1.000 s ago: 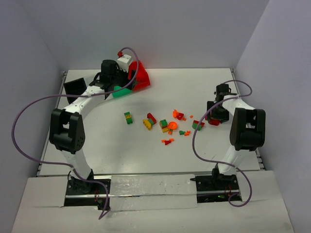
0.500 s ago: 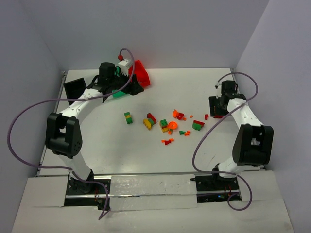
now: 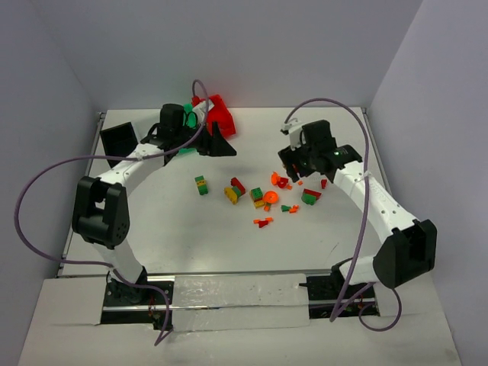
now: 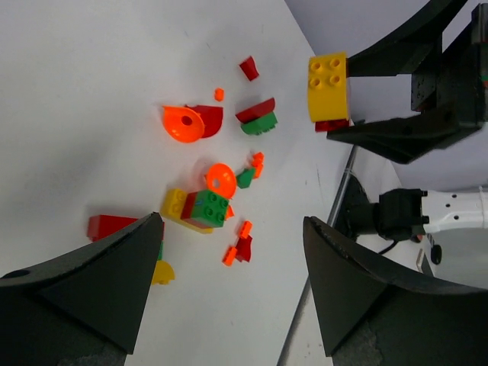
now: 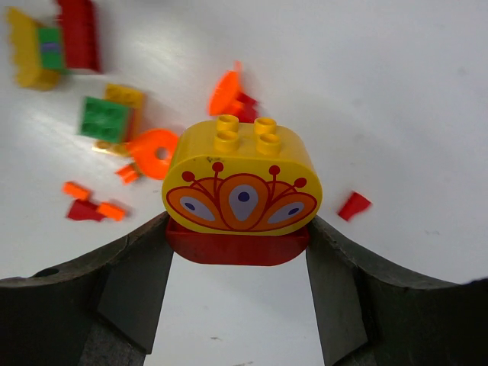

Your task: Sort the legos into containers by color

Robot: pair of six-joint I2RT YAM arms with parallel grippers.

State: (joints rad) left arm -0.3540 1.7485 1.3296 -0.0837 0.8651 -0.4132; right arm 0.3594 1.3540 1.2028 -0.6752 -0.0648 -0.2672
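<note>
A flat white matte tabletop (image 3: 191, 236) fills the middle of the overhead view, evenly lit, with only soft shadows. Plain pale lilac-grey walls enclose it: a back wall (image 3: 244, 46), a left wall (image 3: 38, 152) and a right wall (image 3: 446, 152). Along the near edge lies a white board (image 3: 69, 320), crossed by a glossy strip of tape (image 3: 236, 293).

No words, numbers, brand names or labels can be read in any of the views. The only printed mark is a decoration on the front of a rounded yellow plastic brick with four studs (image 5: 242, 191). It shows an orange fan of petal shapes outlined in red, each with a blue dot inside, and small red dots on stalks above. A tiny dark mark near the brick's upper left edge is too small to read.
</note>
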